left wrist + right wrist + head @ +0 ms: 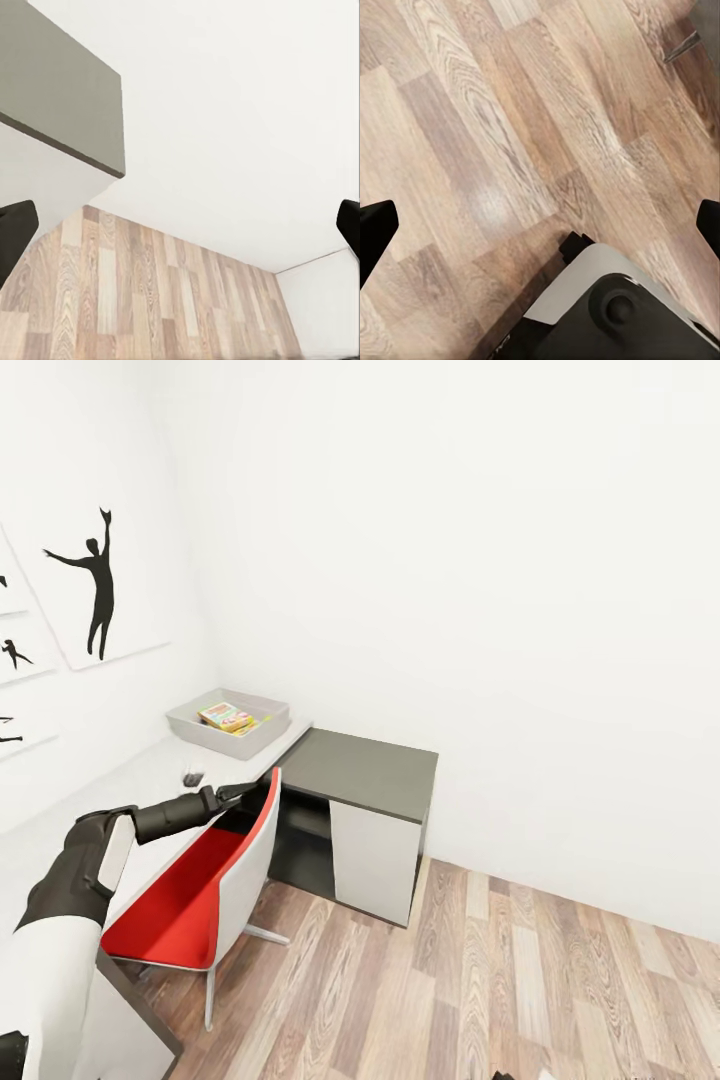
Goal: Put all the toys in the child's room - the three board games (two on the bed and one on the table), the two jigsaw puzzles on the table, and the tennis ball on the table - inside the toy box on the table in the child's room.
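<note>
Left arm fills the near corner of the head view, dark forearm reaching out over a red-and-white chair (205, 880) toward the worktop (365, 765). Left tool (240, 792) sits just past the chair's backrest edge; its wrist view has a dark fingertip (15, 236) at each side edge with bare wall and wood-plank floor (135, 300) between, so spread wide, holding nothing. Right tool is the same in its own wrist view: fingertip (375, 229) at each side edge, wide, empty, pointing down at the floor above part of the robot's base (615, 307).

Toy box (228, 722) sits on the pale part of the worktop against the wall, well apart from the left tool. Inside it, at least one bright printed board game (226, 716), with something yellow-green under or beside it; too small to tell if that is a puzzle. A small dark thing (192, 776) lies on the pale worktop near the tool, unclear what.

Judgement: task partly done, some toys already boxed. Full count cannot be confirmed from here. Both tools empty, so likely between fetches.
</note>
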